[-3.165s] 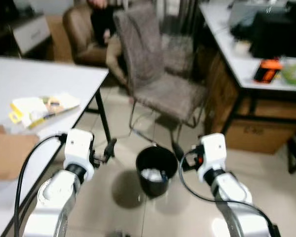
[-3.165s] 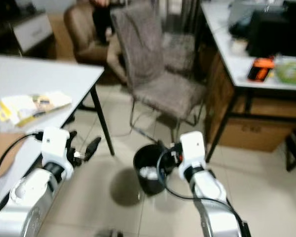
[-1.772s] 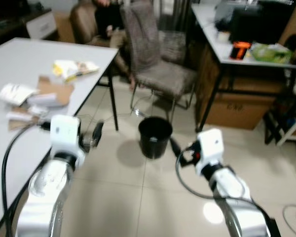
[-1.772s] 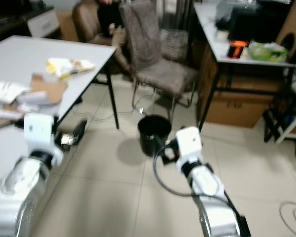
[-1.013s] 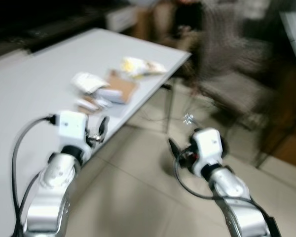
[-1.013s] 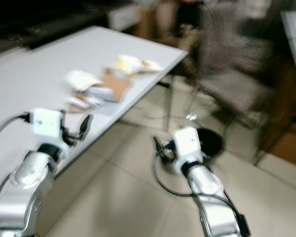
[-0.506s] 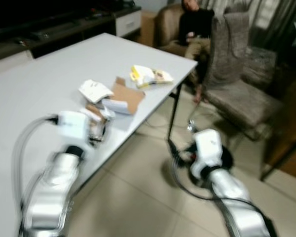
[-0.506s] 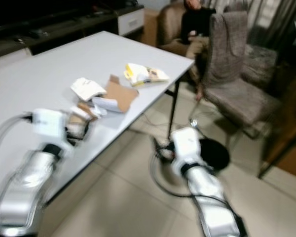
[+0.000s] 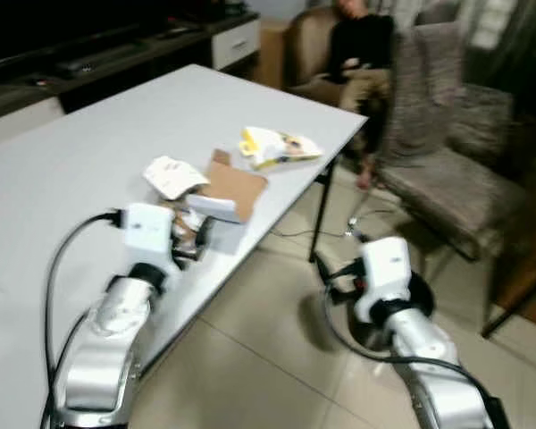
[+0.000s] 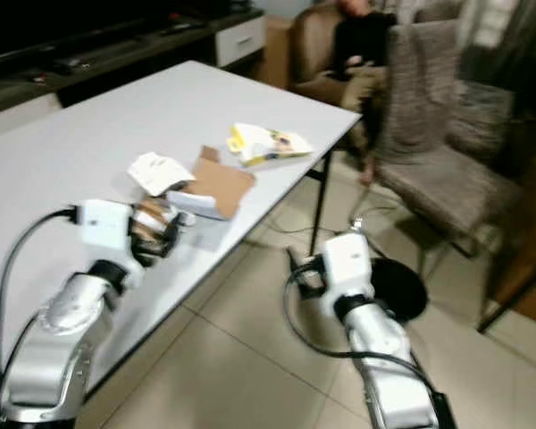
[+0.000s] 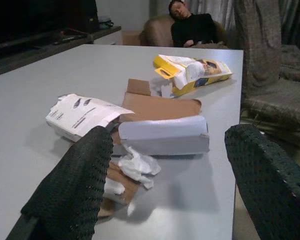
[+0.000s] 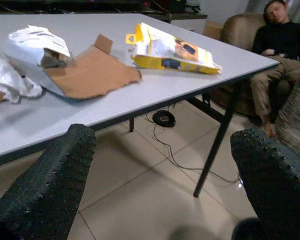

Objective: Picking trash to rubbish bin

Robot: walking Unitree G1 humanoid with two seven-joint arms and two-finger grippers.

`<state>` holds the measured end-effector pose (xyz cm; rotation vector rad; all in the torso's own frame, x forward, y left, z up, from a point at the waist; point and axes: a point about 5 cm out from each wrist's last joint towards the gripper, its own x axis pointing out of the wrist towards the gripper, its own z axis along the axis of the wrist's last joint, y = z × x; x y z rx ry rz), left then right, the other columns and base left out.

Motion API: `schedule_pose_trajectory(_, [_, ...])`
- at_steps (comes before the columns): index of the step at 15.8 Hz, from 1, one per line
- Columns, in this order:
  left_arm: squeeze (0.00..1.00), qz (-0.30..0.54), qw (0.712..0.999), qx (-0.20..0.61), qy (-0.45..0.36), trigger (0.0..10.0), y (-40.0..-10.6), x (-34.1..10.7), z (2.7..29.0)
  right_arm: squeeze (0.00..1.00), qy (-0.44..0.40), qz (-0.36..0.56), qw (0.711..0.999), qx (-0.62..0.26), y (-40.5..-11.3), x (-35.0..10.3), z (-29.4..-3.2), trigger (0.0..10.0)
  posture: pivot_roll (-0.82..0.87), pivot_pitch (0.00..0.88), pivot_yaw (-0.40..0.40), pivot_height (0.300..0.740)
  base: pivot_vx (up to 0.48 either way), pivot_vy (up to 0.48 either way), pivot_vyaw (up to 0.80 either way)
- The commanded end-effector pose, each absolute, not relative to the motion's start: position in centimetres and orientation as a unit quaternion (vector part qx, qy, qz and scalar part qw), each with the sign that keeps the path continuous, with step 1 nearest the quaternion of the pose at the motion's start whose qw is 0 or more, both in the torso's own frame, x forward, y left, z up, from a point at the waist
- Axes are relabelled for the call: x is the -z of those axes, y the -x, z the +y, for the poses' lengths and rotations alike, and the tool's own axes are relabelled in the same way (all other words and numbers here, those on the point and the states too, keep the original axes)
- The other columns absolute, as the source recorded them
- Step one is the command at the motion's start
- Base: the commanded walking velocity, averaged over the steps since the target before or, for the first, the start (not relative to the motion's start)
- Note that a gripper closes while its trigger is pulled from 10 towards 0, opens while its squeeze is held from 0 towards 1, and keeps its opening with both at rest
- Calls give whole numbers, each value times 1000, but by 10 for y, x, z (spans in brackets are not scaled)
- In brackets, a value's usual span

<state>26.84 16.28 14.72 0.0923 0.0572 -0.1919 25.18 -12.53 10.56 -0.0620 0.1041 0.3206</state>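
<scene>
Paper scraps, all light and crushable: crumpled tissue (image 11: 135, 167) just in front of left gripper (image 11: 155, 195), jaws spread, beside white box (image 11: 162, 136) on table (image 11: 30, 75). Pinch tissue mid-wad. Right gripper (image 12: 155, 175) spread, over floor. Bin (image 10: 397, 288) behind.

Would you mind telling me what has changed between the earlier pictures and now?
The robot has turned from the black rubbish bin towards the white table; the bin now sits behind its right arm. The left hand has come over the table edge, open, facing the white paper box and crumpled tissue. Nothing taken hold of; the right hand stays open over the floor.
</scene>
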Motion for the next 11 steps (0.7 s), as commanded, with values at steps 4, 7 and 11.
schedule_pose_trajectory(4, [0, 41, 994, 90, -47, 10000, -273, -144, 168, 0, 28, 44, 985, -167, -251, -110, -119, 10000, -24, 0, -7, 740, 325, 0, 0])
schedule_pose_trajectory(7, [0, 46, 994, 92, -46, 10000, -275, -141, 166, 0, 28, 46, 985, -164, -250, -109, -120, 10000, -26, 0, -4, 740, 325, 0, 0])
schedule_pose_trajectory(11, [0, 62, 996, 44, -53, 10000, -278, -137, 180, 0, 31, 52, 984, -168, -248, -106, -119, 10000, -20, 0, -7, 740, 244, 0, 0])
